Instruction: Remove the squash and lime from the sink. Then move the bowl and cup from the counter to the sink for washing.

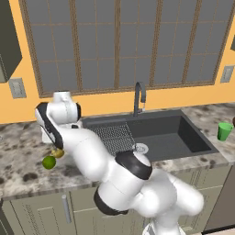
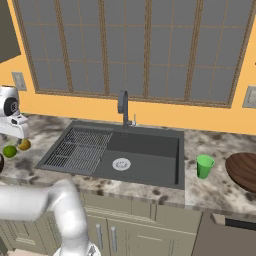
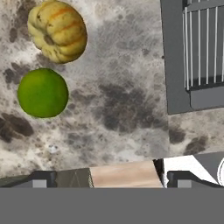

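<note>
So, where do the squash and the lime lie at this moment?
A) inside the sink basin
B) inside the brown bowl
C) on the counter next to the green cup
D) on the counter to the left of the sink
D: the squash and the lime lie side by side on the stone counter, left of the sink, whose basin holds no fruit.

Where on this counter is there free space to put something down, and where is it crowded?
Free: the sink basin itself, and the marble between the sink's left rim and the lime and squash. Crowded: that left end where both fruits lie side by side, and right of the sink, where the cup and bowl stand.
</note>
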